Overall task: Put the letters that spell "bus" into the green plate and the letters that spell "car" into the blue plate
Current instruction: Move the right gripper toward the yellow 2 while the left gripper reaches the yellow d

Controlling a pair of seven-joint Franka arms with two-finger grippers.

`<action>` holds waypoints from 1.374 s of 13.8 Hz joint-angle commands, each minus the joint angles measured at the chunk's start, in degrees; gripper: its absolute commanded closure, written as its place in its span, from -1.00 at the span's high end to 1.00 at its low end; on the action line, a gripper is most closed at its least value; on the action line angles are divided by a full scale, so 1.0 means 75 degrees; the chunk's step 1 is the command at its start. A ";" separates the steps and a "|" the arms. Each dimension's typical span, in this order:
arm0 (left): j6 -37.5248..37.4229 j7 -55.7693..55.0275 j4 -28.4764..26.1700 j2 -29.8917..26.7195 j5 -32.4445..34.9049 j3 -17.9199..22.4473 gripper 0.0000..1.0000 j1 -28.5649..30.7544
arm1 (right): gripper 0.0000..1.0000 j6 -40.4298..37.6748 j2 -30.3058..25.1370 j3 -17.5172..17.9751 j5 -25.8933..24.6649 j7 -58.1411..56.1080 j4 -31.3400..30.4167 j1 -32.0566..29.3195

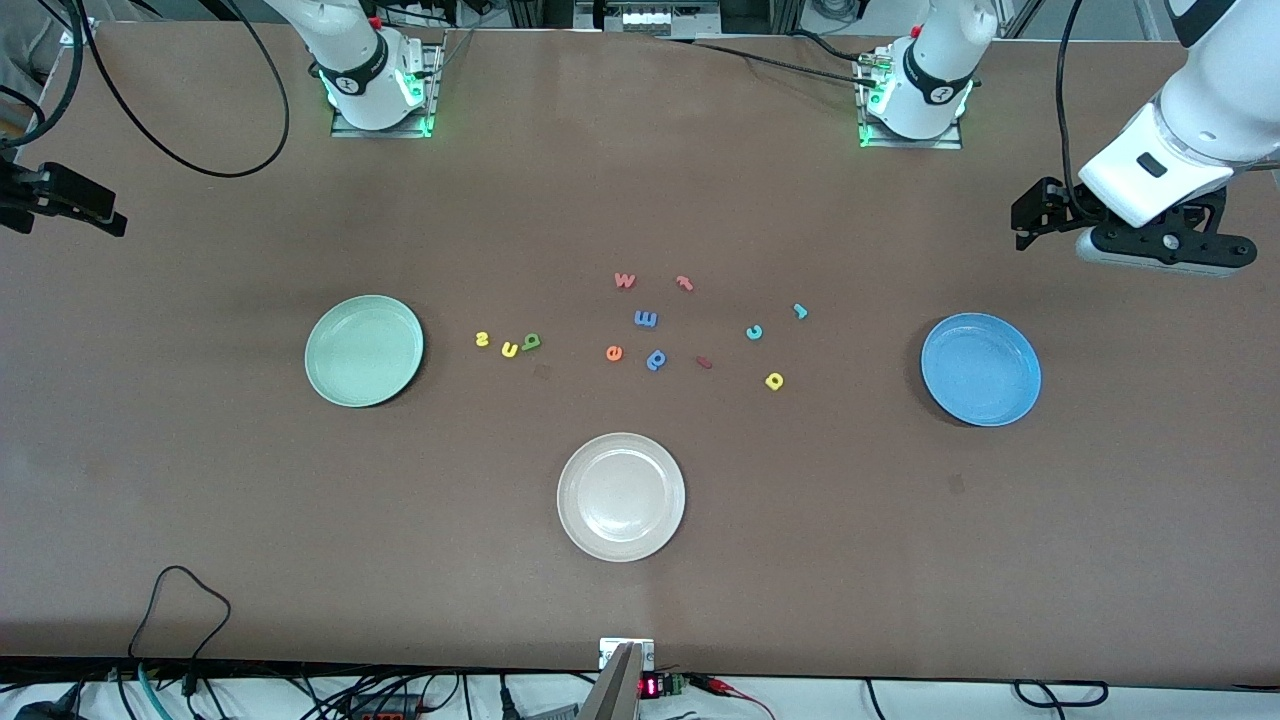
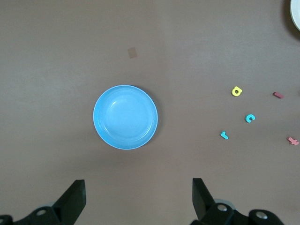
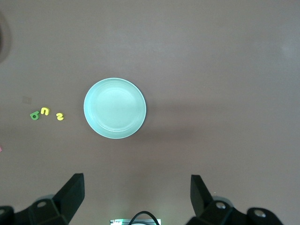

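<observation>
The green plate (image 1: 364,350) (image 3: 115,108) lies toward the right arm's end of the table. Beside it sit the yellow "s" (image 1: 482,339) (image 3: 60,116), yellow "u" (image 1: 509,349) (image 3: 45,111) and green "b" (image 1: 530,342) (image 3: 34,115). The blue plate (image 1: 981,368) (image 2: 125,117) lies toward the left arm's end, with the teal "c" (image 1: 754,332) (image 2: 250,118), teal "r" (image 1: 800,311) (image 2: 225,135) and yellow "a" (image 1: 774,381) (image 2: 236,91) near it. Both plates hold nothing. My left gripper (image 1: 1024,222) (image 2: 138,183) and right gripper (image 1: 105,215) (image 3: 136,178) hang open and empty high over the table's two ends.
An off-white plate (image 1: 621,496) lies nearest the front camera. In the middle are a pink "w" (image 1: 624,280), red "t" (image 1: 684,283), blue "m" (image 1: 645,319), orange "e" (image 1: 614,353), blue "p"-like letter (image 1: 656,359) and a small dark red piece (image 1: 704,363).
</observation>
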 commanded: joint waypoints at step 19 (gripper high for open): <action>0.0148 -0.0442 0.0134 0.2024 -0.0140 -0.1309 1.00 -0.0241 | 1.00 0.4950 0.1383 0.0068 0.0504 0.2726 -0.4059 0.3492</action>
